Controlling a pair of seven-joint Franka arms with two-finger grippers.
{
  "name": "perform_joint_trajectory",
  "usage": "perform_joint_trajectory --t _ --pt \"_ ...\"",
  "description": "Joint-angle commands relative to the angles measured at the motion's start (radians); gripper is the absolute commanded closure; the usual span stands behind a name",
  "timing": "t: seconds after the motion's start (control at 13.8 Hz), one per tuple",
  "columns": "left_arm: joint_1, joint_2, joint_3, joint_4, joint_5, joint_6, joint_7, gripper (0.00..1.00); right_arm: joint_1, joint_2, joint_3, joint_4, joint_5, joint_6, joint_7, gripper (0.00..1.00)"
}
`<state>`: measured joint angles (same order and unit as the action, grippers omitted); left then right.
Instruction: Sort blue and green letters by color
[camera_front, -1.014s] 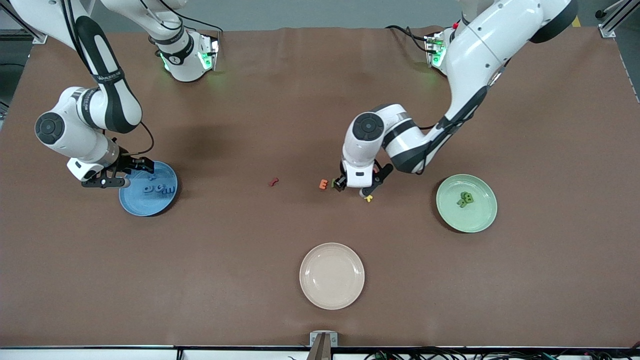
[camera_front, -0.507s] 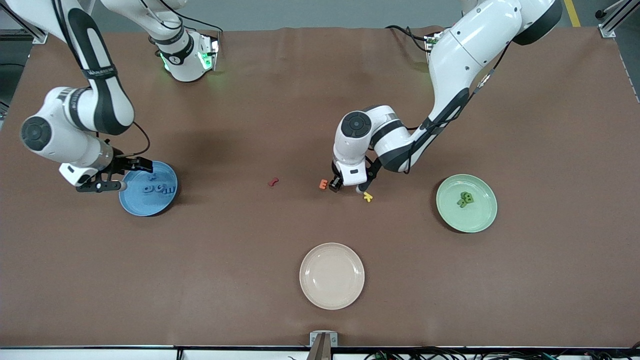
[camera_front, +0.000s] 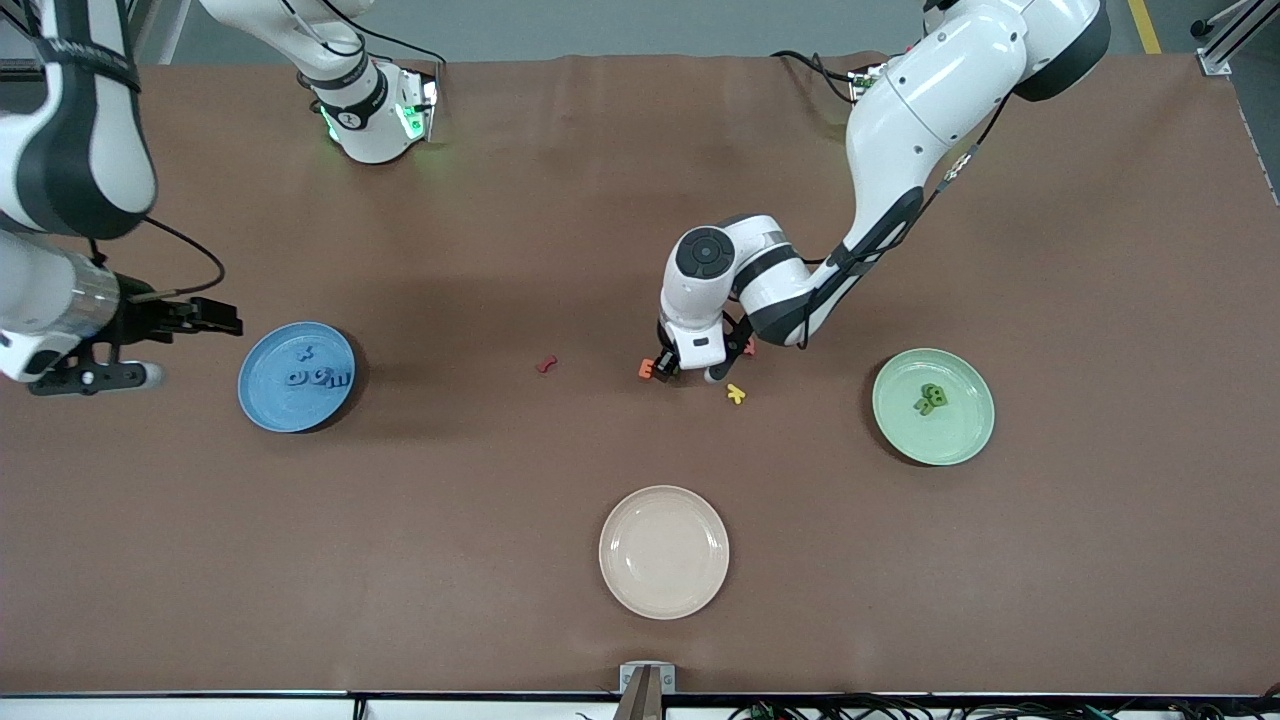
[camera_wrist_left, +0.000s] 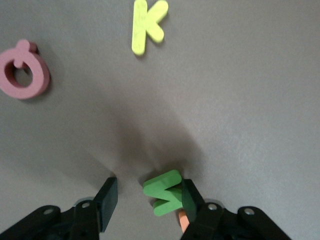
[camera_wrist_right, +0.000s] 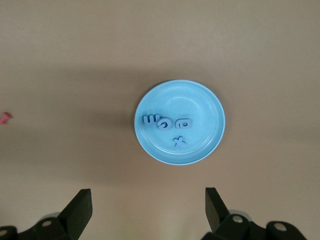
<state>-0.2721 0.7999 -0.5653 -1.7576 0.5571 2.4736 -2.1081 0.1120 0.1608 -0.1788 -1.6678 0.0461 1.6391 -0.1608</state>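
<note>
Since 1 s ago the right arm has pulled up and off the blue plate (camera_front: 262, 395) toward its own end of the table (camera_front: 480, 480); the left arm has shifted a little toward the orange letter (camera_front: 646, 370).

Right tool (camera_front: 150, 345) now hangs over bare table just beside the plate's rim, fingers (camera_wrist_right: 80, 210) spread wide apart, nothing between them. Four blue letters (camera_wrist_right: 167, 125) lie in the blue plate: three in a row, one X just beside them, all inside the rim w/ the m at the row's end close up to it.

Left tool (camera_wrist_left: 147, 202) is down at table level near mid-table, fingers apart but narrowed around a green letter (camera_wrist_left: 164, 192). One finger touches the letter's edge; the other stands clear w/ a gap, so not clamped yet. The orange letter sits tight against that same finger, partly hidden. Yellow K (camera_front: 736, 394) lies just nearer the camera than the tool; pink letter (camera_wrist_left: 22, 75) is near, apart from both. Small red letter (camera_front: 546, 364) lies alone toward the right arm's end, open table around it.

Green plate (camera_front: 960, 440) sits toward the left arm's end, holding a cluster of green letters (camera_front: 930, 399) near its centre; count unclear. Cream plate (camera_front: 664, 552) is nearest the camera, w/ wide open table between it and the letters.
</note>
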Motion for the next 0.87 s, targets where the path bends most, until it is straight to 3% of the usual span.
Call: perform_joint_trajectory --t 0.0,0.22,0.29,0.8 --pt "-0.018 0.015 0.013 0.015 0.010 0.015 -0.021 0.49 0.000 0.091 -0.002 0.213 -0.014 -0.116 0.017 0.00" --pt "-0.015 0.009 0.013 0.013 0.036 0.015 -0.016 0.94 -0.015 0.091 -0.005 0.261 -0.011 -0.122 0.012 0.00" --pt "-0.003 0.005 0.013 0.013 0.040 0.015 -0.009 0.99 -0.020 0.091 -0.005 0.266 -0.011 -0.119 0.012 0.00" --pt "0.030 -0.073 0.009 0.017 0.038 -0.056 0.053 1.00 -0.041 0.101 -0.008 0.272 -0.005 -0.114 0.015 0.00"
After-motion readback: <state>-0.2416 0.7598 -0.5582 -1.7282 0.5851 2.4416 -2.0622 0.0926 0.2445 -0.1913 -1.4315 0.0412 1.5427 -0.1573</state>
